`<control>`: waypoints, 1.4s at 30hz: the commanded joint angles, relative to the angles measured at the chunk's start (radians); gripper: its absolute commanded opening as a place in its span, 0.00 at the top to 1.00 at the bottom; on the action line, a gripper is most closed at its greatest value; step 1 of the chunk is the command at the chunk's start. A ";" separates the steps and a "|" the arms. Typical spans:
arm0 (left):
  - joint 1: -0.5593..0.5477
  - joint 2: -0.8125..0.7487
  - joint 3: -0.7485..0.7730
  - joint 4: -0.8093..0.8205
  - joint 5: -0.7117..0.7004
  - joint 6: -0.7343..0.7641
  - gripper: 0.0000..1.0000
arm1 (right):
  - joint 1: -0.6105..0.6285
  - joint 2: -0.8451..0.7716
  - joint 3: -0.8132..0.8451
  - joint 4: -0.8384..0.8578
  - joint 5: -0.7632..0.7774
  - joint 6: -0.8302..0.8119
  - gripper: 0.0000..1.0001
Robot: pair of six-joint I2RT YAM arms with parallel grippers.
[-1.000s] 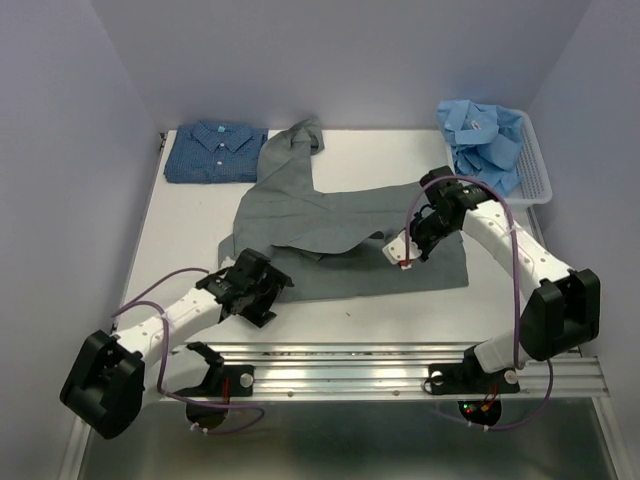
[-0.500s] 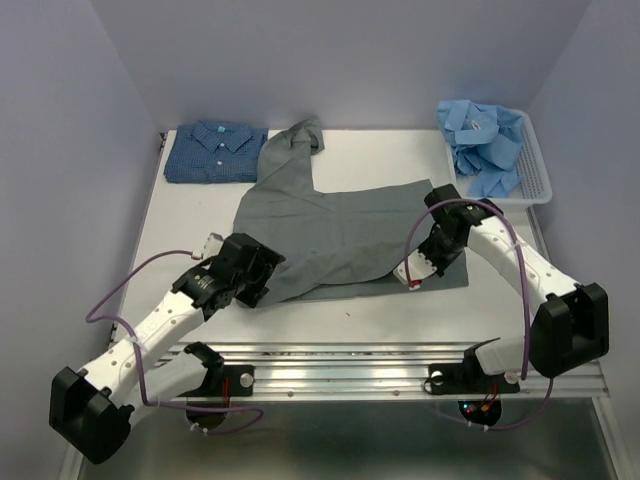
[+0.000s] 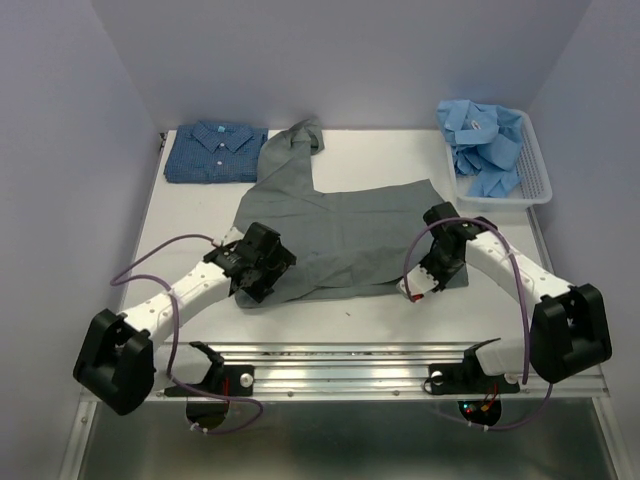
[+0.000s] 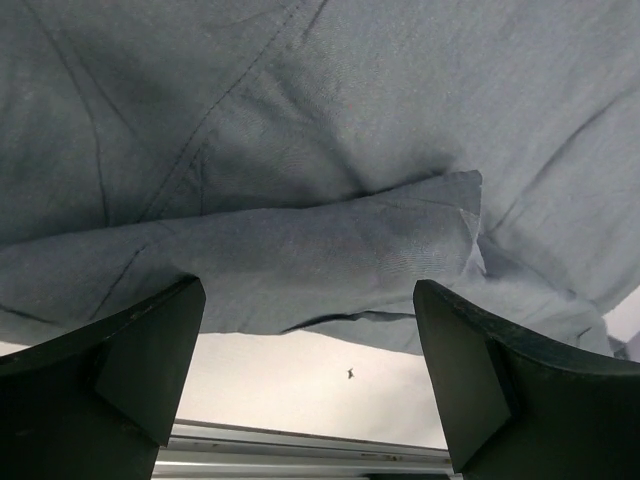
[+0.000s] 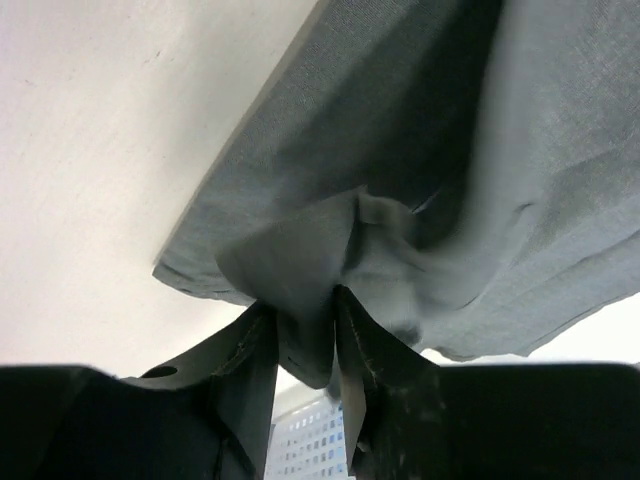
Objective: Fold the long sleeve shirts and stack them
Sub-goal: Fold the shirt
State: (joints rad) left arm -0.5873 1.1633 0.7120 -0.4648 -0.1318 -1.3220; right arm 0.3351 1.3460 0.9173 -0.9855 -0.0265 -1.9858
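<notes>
The plain grey shirt (image 3: pixel 335 225) lies spread across the middle of the table, one sleeve reaching toward the back. My left gripper (image 3: pixel 262 283) is open and empty over the shirt's near left hem (image 4: pixel 330 270). My right gripper (image 3: pixel 425 285) is opening on a bunch of the grey shirt's near right edge (image 5: pixel 305 290). A folded dark blue patterned shirt (image 3: pixel 215 151) lies at the back left. Crumpled light blue shirts (image 3: pixel 485 140) fill the basket at the back right.
The white slatted basket (image 3: pixel 538 170) stands at the back right corner. The table's metal front rail (image 3: pixel 350 355) runs along the near edge, also seen in the left wrist view (image 4: pixel 300 455). Purple walls enclose the table on three sides.
My left gripper has moved up and slightly toward the back over the shirt's near left hem. My right gripper has pulled the shirt's right edge nearer and lower, toward the table's front.
</notes>
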 commanded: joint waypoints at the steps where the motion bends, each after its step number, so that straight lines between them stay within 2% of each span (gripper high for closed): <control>1: 0.004 0.091 0.064 0.032 0.018 0.067 0.01 | -0.002 -0.041 -0.009 0.074 -0.030 -0.098 0.41; 2: 0.004 0.108 0.081 0.026 0.020 0.075 0.01 | -0.002 -0.044 -0.008 0.099 -0.039 -0.085 0.34; 3: 0.004 0.122 0.089 0.022 0.017 0.081 0.01 | -0.002 -0.047 0.000 0.119 -0.049 -0.061 0.21; 4: 0.004 0.139 0.096 0.023 0.014 0.089 0.01 | -0.002 -0.047 0.026 0.133 -0.035 0.005 0.00; 7: 0.007 0.148 0.127 0.032 0.014 0.119 0.01 | -0.002 -0.038 0.086 0.139 0.060 0.109 0.00; 10: 0.009 0.144 0.147 0.025 0.006 0.145 0.01 | -0.002 -0.047 0.219 0.079 0.039 0.194 0.00; 13: 0.026 0.130 0.138 0.041 0.017 0.182 0.01 | -0.002 -0.099 0.346 0.090 -0.186 0.276 0.00; 16: 0.044 0.107 0.115 0.077 0.044 0.252 0.01 | -0.002 -0.151 0.377 0.420 -0.321 0.674 0.00; 17: 0.055 0.099 0.103 0.084 0.050 0.271 0.01 | -0.002 -0.154 0.373 0.703 -0.305 1.045 0.00; 18: 0.058 0.087 0.098 0.095 0.055 0.289 0.01 | -0.002 -0.151 0.373 0.849 -0.261 1.258 0.00; 19: 0.063 0.082 0.093 0.107 0.067 0.329 0.01 | -0.002 -0.130 0.379 0.954 -0.116 1.450 0.00; 20: 0.066 0.079 0.092 0.109 0.072 0.346 0.01 | -0.002 -0.111 0.399 1.029 -0.036 1.646 0.00; 21: 0.076 0.075 0.089 0.110 0.075 0.363 0.01 | -0.002 -0.091 0.423 1.036 0.052 1.979 0.00; 22: 0.080 0.072 0.084 0.121 0.090 0.381 0.01 | -0.002 -0.062 0.440 1.015 0.135 2.113 0.00; 24: 0.095 0.062 0.063 0.143 0.109 0.437 0.01 | -0.002 -0.048 0.413 0.987 0.125 2.372 0.00; 25: 0.102 0.062 0.054 0.167 0.125 0.454 0.01 | -0.002 -0.041 0.361 0.955 0.093 2.442 0.00; 28: 0.125 0.064 0.002 0.253 0.226 0.501 0.01 | -0.011 -0.050 0.261 0.912 0.083 2.640 0.00; 30: 0.127 0.082 -0.032 0.310 0.277 0.526 0.01 | -0.021 -0.100 0.163 0.857 0.161 2.755 0.00; 32: 0.129 0.105 -0.036 0.318 0.291 0.544 0.01 | -0.021 -0.161 0.103 0.834 0.209 2.770 0.00; 35: 0.132 0.160 -0.017 0.305 0.297 0.584 0.01 | -0.021 -0.284 0.051 0.705 0.301 2.745 0.00; 38: 0.136 0.213 0.009 0.305 0.307 0.622 0.02 | -0.021 -0.327 0.055 0.422 0.391 2.739 0.00; 42: 0.142 0.268 0.041 0.288 0.307 0.661 0.11 | -0.033 -0.318 0.022 0.241 0.421 2.759 0.00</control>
State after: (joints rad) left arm -0.4557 1.4120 0.6994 -0.1818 0.1558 -0.7361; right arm 0.3195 1.0115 0.9417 -0.5060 0.2974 0.7151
